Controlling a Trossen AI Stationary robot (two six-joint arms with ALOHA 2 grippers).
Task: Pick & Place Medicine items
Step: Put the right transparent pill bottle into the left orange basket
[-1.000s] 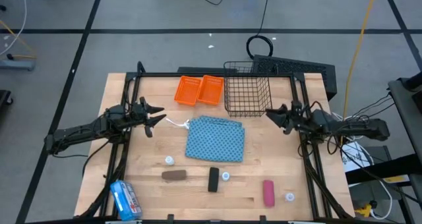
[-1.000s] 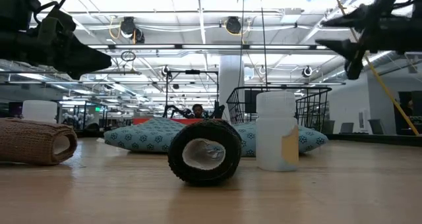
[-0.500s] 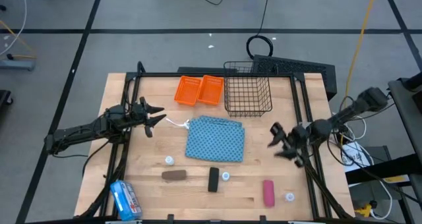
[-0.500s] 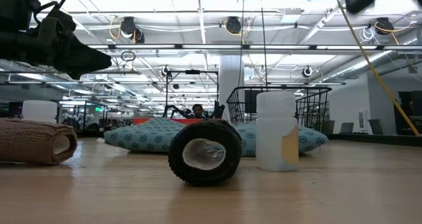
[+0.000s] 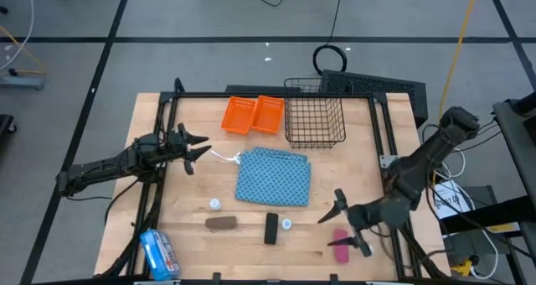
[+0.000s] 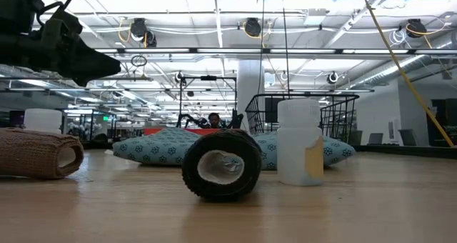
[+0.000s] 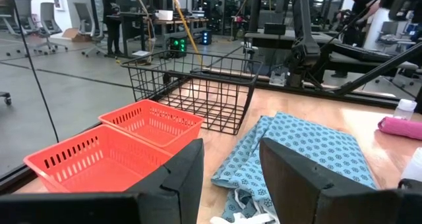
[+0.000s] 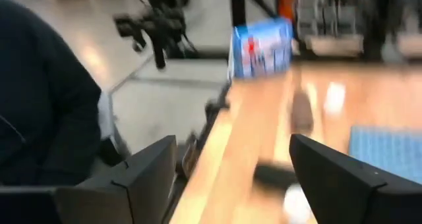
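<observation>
The medicine items lie near the table's near edge: a white bottle [image 5: 215, 204], a brown piece [image 5: 221, 223], a black bar [image 5: 271, 228], a second white bottle [image 5: 286, 225] and a pink tube [image 5: 339, 241]. In the low view the brown piece [image 6: 39, 152], black bar [image 6: 220, 164] and a bottle [image 6: 300, 143] rest on the wood. My right gripper [image 5: 346, 226] is open above the pink tube and partly hides it. My left gripper [image 5: 197, 147] is open and waits at the table's left, beside the blue cloth [image 5: 274, 176].
Two orange baskets [image 5: 252, 115] and a black wire basket [image 5: 315, 113] stand along the far edge. A blue and white packet [image 5: 157, 253] lies at the near left corner. Black frame rails run along both table sides. Bare wood shows between the cloth and the right rail.
My right arm has swung from beside the wire basket at the far right toward the near edge, turning as it went, and now hangs over the pink tube. The left arm and all items have stayed still.
</observation>
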